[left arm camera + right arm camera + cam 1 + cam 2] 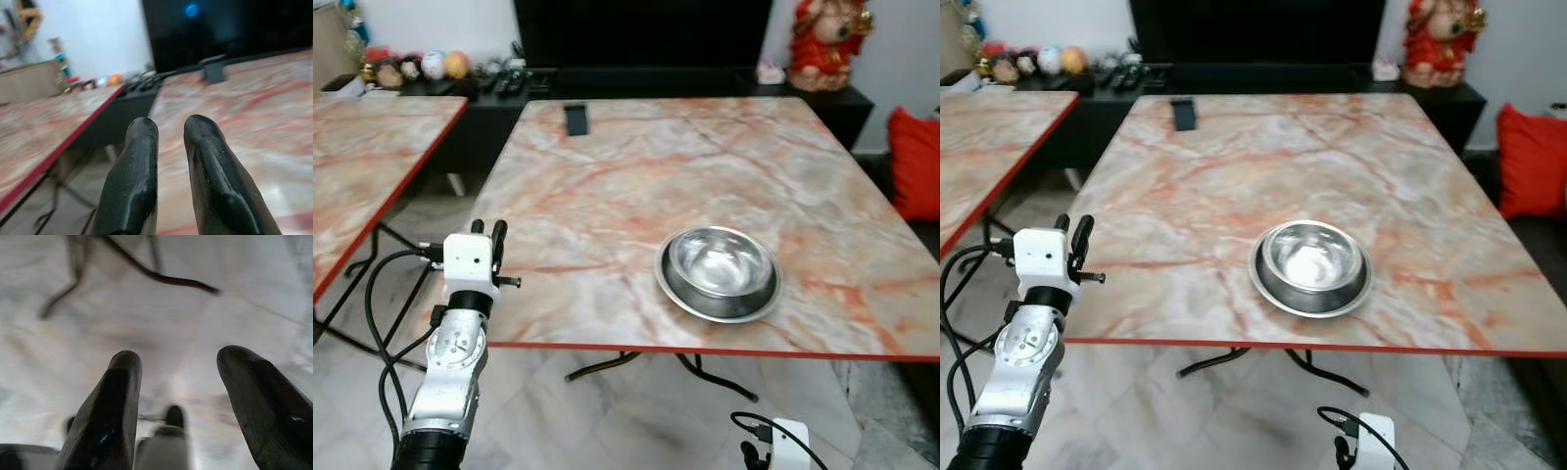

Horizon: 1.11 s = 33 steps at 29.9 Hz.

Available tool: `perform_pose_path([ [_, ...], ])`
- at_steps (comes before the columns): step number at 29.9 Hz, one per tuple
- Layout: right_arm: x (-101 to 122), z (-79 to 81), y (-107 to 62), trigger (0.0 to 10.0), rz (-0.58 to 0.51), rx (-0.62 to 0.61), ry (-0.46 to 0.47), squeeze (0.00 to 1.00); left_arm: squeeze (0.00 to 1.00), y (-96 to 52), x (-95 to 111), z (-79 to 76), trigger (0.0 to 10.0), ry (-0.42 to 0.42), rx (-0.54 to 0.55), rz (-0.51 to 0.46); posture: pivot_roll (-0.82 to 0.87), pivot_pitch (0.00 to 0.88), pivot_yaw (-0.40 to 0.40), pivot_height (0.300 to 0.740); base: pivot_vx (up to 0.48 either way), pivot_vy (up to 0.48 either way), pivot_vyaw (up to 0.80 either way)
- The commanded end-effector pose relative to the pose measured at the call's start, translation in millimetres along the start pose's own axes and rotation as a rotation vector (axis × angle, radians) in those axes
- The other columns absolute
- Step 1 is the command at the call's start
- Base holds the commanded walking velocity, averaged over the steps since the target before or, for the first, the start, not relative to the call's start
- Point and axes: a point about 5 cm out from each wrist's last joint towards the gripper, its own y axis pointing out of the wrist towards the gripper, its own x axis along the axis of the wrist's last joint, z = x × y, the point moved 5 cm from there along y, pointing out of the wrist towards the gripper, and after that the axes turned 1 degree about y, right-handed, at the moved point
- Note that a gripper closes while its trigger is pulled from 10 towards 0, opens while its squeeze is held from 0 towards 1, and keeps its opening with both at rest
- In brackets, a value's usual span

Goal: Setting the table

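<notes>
Only two pieces of tableware are out: a round steel bowl (720,272) with a mirror-bright inside, sitting upright on a wider steel plate on the marble-patterned table (607,186), close to the near, red-trimmed edge and about midway along it. No brand or writing can be read on the bowl. A small dark phone-like object (576,118) lies near the far edge, by the left corner; too small to read any marking.

Off the table's near left corner the left gripper (487,238) is raised, pointing toward the far side, its fingers (139,161) nearly together with a thin gap and nothing between them. The right gripper (178,396) hangs low below the near edge, aimed at the pale tiled floor (146,323), its fingers spread wide and empty.

A second marble table (362,157) stands to the left, and a red figurine (827,39) sits on the dark cabinet (734,88) beyond
</notes>
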Motion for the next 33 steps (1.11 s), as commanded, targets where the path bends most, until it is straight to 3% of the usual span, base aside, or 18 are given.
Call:
perform_pose_path([
  [1,-5.2,-1.9,-1.5,10.0,0.015,0.0,-0.009,0.0,0.0,2.2,6.2,-5.6,10.0,-0.001,-0.015,-0.018,0.05,0.0,0.015,0.724,0.0,0.281,0.43],
  [20,-4.0,-1.5,-1.1,10.0,0.013,0.008,-0.006,0.0,0.0,-0.7,2.2,-9.1,10.0,-0.007,-0.022,-0.006,0.05,0.0,0.009,0.724,0.0,0.282,0.05],
  [29,-5.5,-3.1,-1.6,10.0,0.017,0.003,-0.007,0.0,0.0,-2.1,0.5,-2.4,10.0,-0.004,-0.007,-0.002,0.05,0.0,0.009,0.724,0.0,0.282,0.0],
  [32,-5.5,-2.1,-1.6,10.0,0.016,0.004,-0.005,0.0,0.0,-3.3,-5.5,-8.1,10.0,-0.033,-0.055,0.024,0.05,0.0,0.01,0.724,0.0,0.092,0.0],
  [33,-5.4,-1.1,-1.5,10.0,0.015,0.005,-0.005,0.0,0.0,-5.6,-11.5,-16.4,10.0,-0.037,-0.118,0.048,0.05,0.0,0.01,0.724,0.0,0.0,0.0],
])
